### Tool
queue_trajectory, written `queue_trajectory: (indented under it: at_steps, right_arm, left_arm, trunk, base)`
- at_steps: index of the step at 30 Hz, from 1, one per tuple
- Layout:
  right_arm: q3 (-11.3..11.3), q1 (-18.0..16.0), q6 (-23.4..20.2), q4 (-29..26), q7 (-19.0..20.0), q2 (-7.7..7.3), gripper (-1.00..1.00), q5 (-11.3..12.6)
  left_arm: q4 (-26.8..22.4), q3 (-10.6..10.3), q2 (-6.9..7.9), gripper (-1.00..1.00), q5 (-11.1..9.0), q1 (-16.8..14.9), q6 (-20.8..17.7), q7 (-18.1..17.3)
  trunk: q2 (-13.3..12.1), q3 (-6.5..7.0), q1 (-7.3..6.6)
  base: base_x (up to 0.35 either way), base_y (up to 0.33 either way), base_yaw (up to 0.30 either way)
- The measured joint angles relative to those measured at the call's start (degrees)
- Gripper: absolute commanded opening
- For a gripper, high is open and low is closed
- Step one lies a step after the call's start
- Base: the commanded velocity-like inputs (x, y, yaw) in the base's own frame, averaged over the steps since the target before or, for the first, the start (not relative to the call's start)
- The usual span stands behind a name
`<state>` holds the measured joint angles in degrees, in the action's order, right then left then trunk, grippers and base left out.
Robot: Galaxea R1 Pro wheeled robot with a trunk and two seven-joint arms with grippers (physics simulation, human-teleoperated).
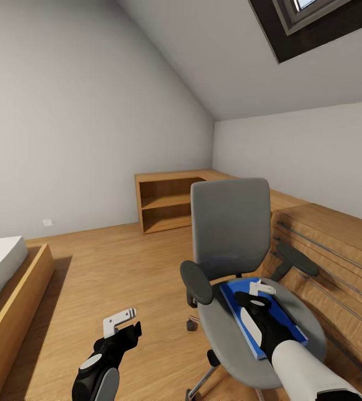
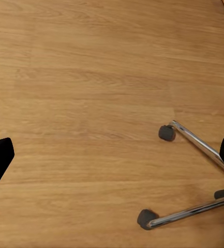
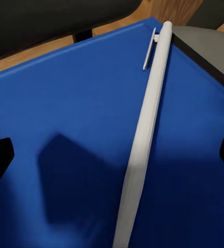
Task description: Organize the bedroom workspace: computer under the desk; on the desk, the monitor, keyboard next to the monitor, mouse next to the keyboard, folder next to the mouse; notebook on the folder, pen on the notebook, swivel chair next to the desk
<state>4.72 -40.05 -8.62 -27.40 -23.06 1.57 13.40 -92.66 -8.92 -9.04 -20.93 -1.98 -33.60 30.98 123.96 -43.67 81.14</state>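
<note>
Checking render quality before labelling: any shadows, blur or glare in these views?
Right wrist view: a soft dark shadow on the flat bright blue folder beside the thin pale pen, both sharp. Left wrist view: the chrome chair base glints mildly. Head view: even light, no glare, no blur.

The head view looks from above, forward and down into an attic room, with the grey padded swivel chair (image 1: 242, 262) near, low in the picture. The left wrist view faces straight down on the light wooden floor (image 2: 80, 77) from rather near, and it catches the chrome legs and dark castors (image 2: 166, 133) of this same chair. The right wrist view is very close over the flat bright blue folder (image 3: 65, 113) with the thin pale pen (image 3: 148, 119) on it; the head view shares this folder (image 1: 284, 317) on the chair seat.
</note>
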Motion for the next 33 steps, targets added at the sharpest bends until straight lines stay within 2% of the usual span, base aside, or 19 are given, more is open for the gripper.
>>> queue_trajectory:
  at_steps: [17, 22, 33]
  right_arm:
    - [0.0, 0.0, -0.04, 0.0, 0.0, -0.02, 1.0, 0.0]
    - [0.0, 0.0, -0.02, 0.0, 0.0, -0.02, 1.0, 0.01]
    - [0.0, 0.0, -0.04, 0.0, 0.0, -0.02, 1.0, 0.0]
  left_arm:
    - [0.0, 0.02, -0.01, 1.0, 0.0, 0.0, -0.01, -0.07]
    - [0.0, 0.02, -0.02, 1.0, 0.0, 0.0, 0.01, -0.06]
    - [0.0, -0.05, -0.01, 1.0, 0.0, 0.0, -0.04, -0.08]
  trunk:
    - [0.0, 0.0, 0.0]
    - [1.99, -0.89, 1.09]
    - [2.01, -0.9, 1.1]
  base:
    - [0.0, 0.0, 0.0]
    - [0.0, 0.0, 0.0]
    - [0.0, 0.0, 0.0]
